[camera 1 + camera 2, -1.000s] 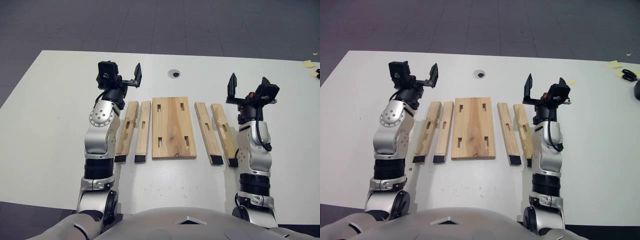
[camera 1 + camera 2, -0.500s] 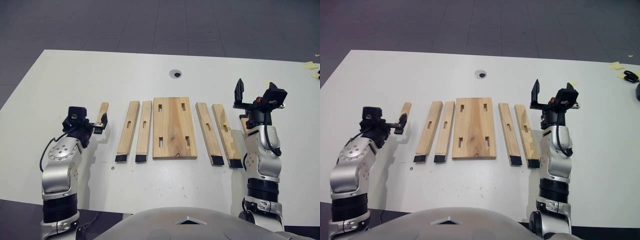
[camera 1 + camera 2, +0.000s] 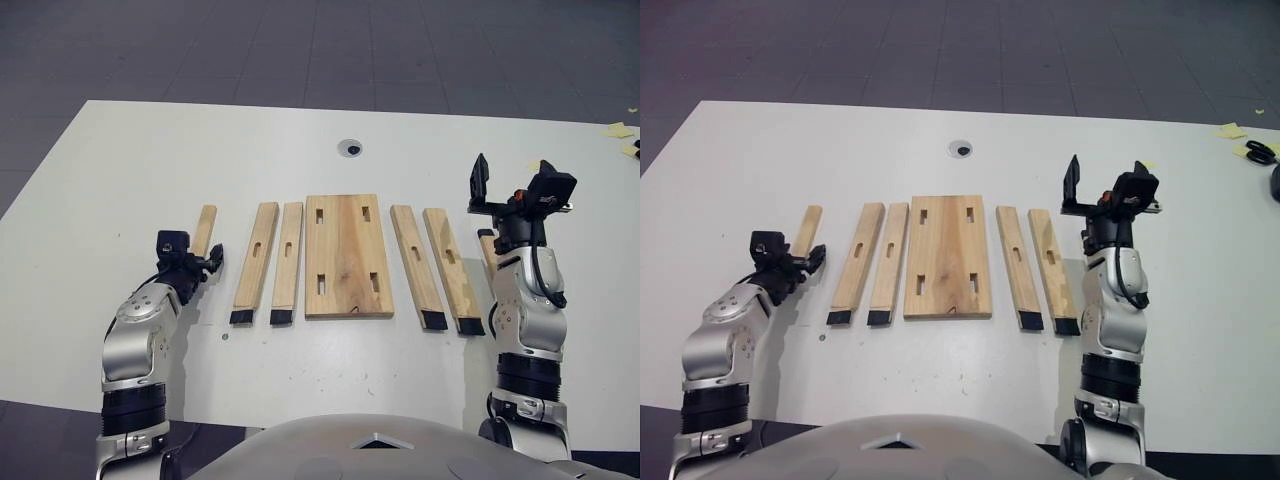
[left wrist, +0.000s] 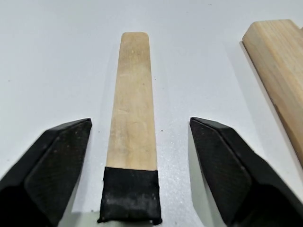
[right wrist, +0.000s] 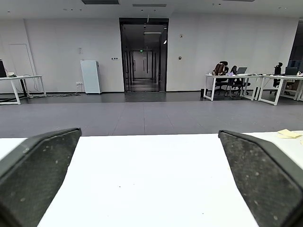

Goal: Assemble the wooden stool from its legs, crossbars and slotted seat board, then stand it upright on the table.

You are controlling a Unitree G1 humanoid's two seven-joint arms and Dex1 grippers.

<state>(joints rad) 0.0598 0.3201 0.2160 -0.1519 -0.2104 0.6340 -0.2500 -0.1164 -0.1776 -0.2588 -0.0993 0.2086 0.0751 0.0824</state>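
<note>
The slotted seat board lies flat mid-table. Two slotted legs with black ends lie left of it, two more to its right. A thin crossbar lies farther left. My left gripper is low over the table and open, one finger on each side of the crossbar's black-tipped near end, touching nothing. One leg lies beside it. My right gripper stands raised and open right of the legs, holding nothing. A sliver of another wooden piece shows by the right forearm.
A round cable hole sits in the white table beyond the board. Yellow paper scraps and scissors lie at the far right edge. Bare tabletop stretches left of the crossbar and along the front edge.
My left arm swung from above the left legs out to the left and down, then settled its open fingers around the crossbar's near end. The right arm shifted slightly right.
</note>
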